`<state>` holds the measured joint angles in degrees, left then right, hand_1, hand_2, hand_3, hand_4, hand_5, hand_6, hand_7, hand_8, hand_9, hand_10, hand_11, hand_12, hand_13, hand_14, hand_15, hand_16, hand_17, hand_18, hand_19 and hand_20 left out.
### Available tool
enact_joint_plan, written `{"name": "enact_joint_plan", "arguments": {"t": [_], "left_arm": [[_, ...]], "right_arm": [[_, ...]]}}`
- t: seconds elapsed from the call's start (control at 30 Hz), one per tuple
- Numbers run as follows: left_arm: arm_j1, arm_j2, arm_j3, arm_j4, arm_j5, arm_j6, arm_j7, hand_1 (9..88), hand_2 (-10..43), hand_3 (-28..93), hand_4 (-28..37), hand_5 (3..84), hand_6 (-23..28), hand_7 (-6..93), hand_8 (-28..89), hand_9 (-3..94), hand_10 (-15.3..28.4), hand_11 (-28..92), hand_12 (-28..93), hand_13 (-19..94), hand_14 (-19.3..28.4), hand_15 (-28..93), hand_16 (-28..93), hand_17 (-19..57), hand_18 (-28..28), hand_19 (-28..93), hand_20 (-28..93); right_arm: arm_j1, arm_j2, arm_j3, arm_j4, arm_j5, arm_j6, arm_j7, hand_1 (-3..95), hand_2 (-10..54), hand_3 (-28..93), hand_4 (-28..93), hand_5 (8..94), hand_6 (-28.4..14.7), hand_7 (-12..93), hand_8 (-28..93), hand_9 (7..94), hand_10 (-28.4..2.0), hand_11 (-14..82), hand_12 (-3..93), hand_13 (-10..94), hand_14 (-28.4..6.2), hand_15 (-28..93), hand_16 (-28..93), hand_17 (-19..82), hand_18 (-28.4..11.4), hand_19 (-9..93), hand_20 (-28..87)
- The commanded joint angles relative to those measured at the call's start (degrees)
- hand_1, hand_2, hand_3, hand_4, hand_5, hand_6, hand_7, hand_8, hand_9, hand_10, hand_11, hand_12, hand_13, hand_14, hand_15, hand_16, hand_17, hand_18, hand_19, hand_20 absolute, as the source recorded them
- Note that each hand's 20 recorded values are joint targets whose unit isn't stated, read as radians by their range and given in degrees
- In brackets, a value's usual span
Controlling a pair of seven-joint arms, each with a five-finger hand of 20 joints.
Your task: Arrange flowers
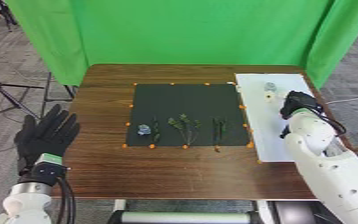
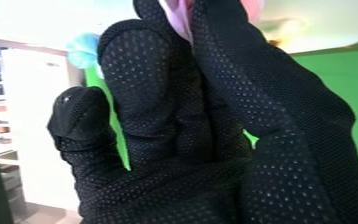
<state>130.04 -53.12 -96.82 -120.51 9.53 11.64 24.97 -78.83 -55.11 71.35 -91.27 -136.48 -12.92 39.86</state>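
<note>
Left hand (image 1: pixel 47 136) spread open by the table's (image 1: pixel 104 175) left edge; sprigs (image 1: pixel 184 120) and a blue bloom (image 1: pixel 144 130) toward the mat's (image 1: pixel 189 100) near edge; right hand (image 1: pixel 301 102) pinching a pink flower (image 2: pixel 179 14) by the board's (image 1: pixel 271 142) right edge.

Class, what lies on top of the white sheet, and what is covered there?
A pale blue flower and a small yellowish flower can be seen on the white sheet. Whatever is beneath the right hand is covered, so it cannot be told.
</note>
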Motion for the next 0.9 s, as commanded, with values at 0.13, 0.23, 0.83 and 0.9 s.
{"name": "enact_joint_plan", "arguments": {"t": [0.13,0.23,0.83,0.9], "left_arm": [[-0.3,-0.2,0.13,0.12,-0.33,0.13,-0.5,24.8,15.6,70,-28.3,38.5,6.2,13.5,-10,33.0,12.8,18,8,23,12.5,31,-10,-3.8,11.1,31,8],[-0.27,-0.15,0.16,0.18,-0.22,0.21,-0.96,24.5,15.9,69,-28.3,38.5,6.2,13.5,-10,32.9,12.8,18,8,23,12.6,31,-10,-3.8,11.1,31,8],[-4.77,1.26,3.48,1.67,0.58,0.11,-3.95,24.0,16.0,70,-28.3,38.2,6.1,13.4,-10,32.5,12.7,18,8,23,12.4,31,-10,-3.7,11.0,31,8],[-4.94,1.25,3.63,1.61,0.74,0.24,-3.9,24.0,16.0,70,-28.3,38.2,6.0,13.4,-10,32.4,12.7,18,8,23,12.4,31,-10,-3.7,11.0,31,8]], "right_arm": [[-0.44,-2.95,-5.42,-11.97,-7.36,10.74,-7.41,59.1,-9.5,73,-28,77.0,-0.7,31,9,87.8,-8.0,7.2,36.6,78,-4.3,52,39,43,-21.9,92,36],[2.13,-6.28,-8.41,-12.53,-4.8,12.52,-10.77,59.0,-9.5,74,-28,77.1,-0.7,31,9,87.8,-8.0,7.2,36.9,78,-4.1,52,40,42,-21.8,92,37],[12.79,-25.47,-26.8,3.55,-6.23,8.61,-22.77,58.7,-9.5,74,-28,76.4,-0.5,32,7,87.4,-7.8,7.2,36.9,77,-4.3,52,40,42,-21.3,92,37],[13.19,-26.67,-27.14,5.41,-7.87,9.28,-22.98,58.6,-9.5,74,-28,76.4,-0.5,32,7,87.4,-7.8,7.1,36.8,77,-4.2,52,40,42,-21.3,92,37]]}}
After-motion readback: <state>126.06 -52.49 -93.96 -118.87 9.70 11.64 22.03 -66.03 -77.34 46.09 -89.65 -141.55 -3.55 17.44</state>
